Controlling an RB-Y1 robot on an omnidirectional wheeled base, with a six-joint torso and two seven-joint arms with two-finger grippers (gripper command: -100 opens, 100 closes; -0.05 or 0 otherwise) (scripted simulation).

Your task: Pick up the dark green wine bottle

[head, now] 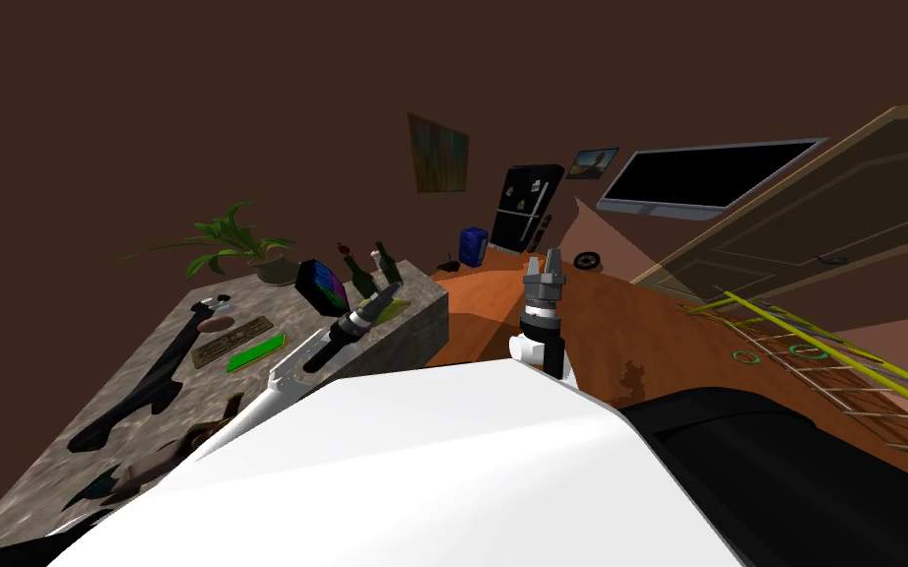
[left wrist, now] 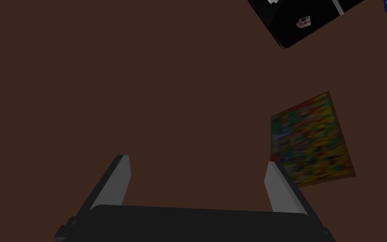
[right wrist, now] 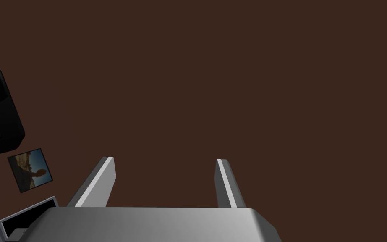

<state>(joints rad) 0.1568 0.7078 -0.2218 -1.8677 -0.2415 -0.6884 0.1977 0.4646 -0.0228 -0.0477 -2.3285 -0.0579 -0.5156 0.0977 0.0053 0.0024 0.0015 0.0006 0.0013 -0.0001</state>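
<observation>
Two dark green bottles stand at the far end of a grey stone counter in the head view. One bottle has a red top; the other, just right of it, has a pale cap. My left gripper reaches over the counter and hangs just in front of and below these bottles, apart from them. In the left wrist view that gripper is open with nothing between its fingers, and it faces a brown wall. My right gripper stands upright above the wooden floor, to the right of the counter. It is open and holds nothing.
On the counter are a potted plant, a multicoloured box, a flat green item and a long black object. Beyond it stand a blue bin and a black fridge. A yellow rack and a door are at right.
</observation>
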